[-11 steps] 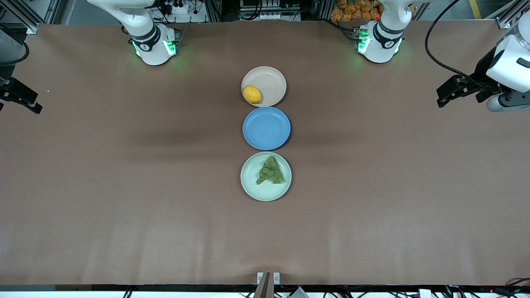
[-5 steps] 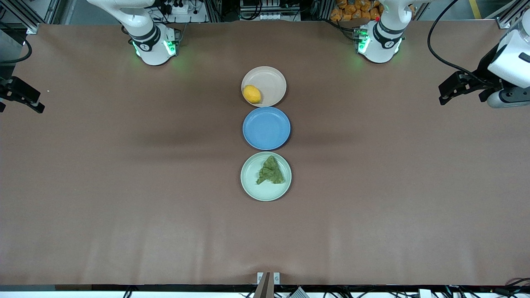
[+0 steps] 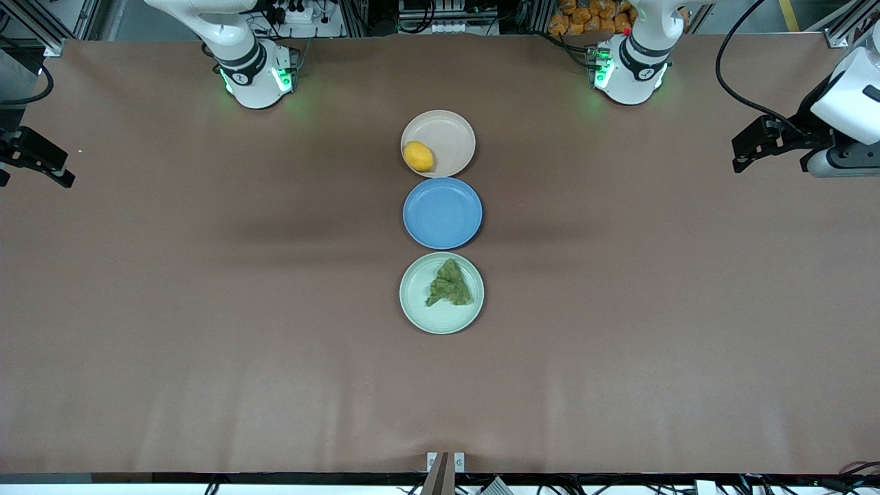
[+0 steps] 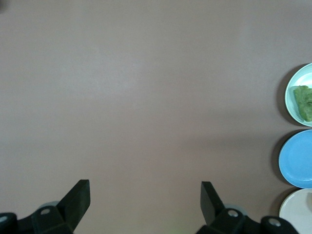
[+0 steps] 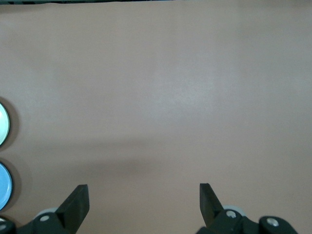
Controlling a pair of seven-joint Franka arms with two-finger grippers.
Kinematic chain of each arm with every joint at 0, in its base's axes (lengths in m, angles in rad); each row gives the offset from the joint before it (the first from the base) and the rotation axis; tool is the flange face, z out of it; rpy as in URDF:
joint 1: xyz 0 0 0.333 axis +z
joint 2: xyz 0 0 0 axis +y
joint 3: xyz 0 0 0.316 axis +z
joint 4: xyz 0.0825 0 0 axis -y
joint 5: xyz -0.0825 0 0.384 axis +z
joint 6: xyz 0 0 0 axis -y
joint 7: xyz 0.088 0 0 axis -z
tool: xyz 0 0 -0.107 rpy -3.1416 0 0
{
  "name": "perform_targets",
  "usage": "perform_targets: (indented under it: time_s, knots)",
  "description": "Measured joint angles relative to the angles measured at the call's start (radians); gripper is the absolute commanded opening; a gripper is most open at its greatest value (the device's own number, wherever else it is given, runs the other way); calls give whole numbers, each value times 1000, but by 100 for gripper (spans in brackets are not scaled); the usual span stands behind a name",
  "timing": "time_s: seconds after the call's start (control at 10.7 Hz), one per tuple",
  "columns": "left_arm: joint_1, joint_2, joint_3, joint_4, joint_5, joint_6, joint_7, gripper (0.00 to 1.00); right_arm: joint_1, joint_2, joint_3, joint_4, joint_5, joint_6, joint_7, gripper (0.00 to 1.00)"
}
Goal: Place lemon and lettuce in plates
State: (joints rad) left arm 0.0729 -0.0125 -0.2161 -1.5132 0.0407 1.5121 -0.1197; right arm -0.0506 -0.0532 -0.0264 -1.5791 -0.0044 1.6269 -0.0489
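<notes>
The yellow lemon [image 3: 418, 156] lies in the beige-pink plate [image 3: 450, 134], farthest from the front camera. The dark green lettuce [image 3: 451, 283] lies in the mint green plate [image 3: 416, 302], nearest the front camera; both show in the left wrist view, lettuce [image 4: 304, 101] in mint plate [image 4: 292, 87]. My left gripper [image 3: 749, 148] is open and empty, raised over the left arm's end of the table; in its wrist view [image 4: 145, 187] only bare table lies between the fingers. My right gripper [image 3: 38, 165] is open and empty over the right arm's end; its wrist view [image 5: 144, 190] shows bare table.
An empty blue plate [image 3: 442, 212] sits between the two task plates, in a row down the table's middle. The brown table covering [image 3: 206, 309] spreads on all sides. Cables hang by the left arm.
Both grippers have stayed nearly still over their own ends of the table. The lemon, lettuce and plates have not moved.
</notes>
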Motion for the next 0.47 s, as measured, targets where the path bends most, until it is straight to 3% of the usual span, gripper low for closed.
perform_targets:
  time_s: [0.47]
  knots:
    - [0,0,-1,0,-38,0,0,100,0,0,0,0,0,-2,-1,100]
